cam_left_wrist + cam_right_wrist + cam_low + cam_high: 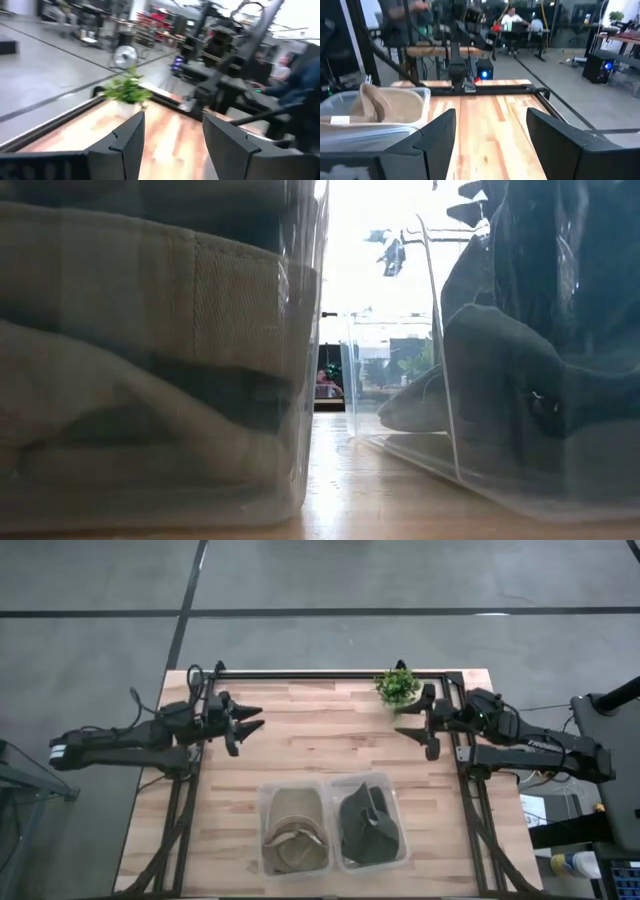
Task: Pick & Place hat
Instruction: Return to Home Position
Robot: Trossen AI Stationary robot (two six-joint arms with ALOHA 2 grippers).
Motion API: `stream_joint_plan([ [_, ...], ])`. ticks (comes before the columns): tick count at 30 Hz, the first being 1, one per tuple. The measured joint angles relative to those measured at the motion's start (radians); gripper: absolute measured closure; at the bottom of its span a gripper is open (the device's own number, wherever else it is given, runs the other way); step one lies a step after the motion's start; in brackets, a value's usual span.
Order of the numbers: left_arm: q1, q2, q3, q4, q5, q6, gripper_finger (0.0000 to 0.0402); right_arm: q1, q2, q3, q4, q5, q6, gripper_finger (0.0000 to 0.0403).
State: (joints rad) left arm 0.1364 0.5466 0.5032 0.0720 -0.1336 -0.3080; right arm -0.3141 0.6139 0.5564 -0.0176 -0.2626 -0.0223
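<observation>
Left gripper [252, 720], right gripper [408, 730]: fingers spread.
Left at nine o'clock, right at three; brown fabric caps [295, 835] in clear plastic bin [263, 805] at six.

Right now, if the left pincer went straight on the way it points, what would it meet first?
Probably the right pincer, facing the left pincer across bare table; the plant sits just off that line.
</observation>
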Motion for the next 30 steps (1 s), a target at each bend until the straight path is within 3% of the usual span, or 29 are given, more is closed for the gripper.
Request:
stream_joint_plan([
  [5, 0.0, -0.078, -0.107, 0.0, -0.052, 0.028, 0.0209, 0.0, -0.096, -0.163, 0.153, 0.001, 0.108, 0.0164],
  [10, 0.0, -0.112, -0.174, 0.005, -0.106, -0.054, 0.0209, -0.001, -0.166, -0.274, 0.156, 0.004, 0.128, 0.0158],
  [17, 0.0, -0.138, -0.204, 0.006, -0.088, 0.044, 0.0209, 0.0, -0.232, -0.36, 0.15, 0.004, 0.105, 0.0159],
  [21, 0.0, -0.19, -0.261, 0.086, -0.088, 0.064, 0.0209, 0.0, -0.273, -0.406, 0.151, 0.004, 0.064, 0.016],
  [30, 0.0, -0.346, -0.417, 0.157, -0.081, 0.025, 0.0209, 0.0, -0.395, -0.517, 0.182, 0.008, 0.042, 0.0152],
])
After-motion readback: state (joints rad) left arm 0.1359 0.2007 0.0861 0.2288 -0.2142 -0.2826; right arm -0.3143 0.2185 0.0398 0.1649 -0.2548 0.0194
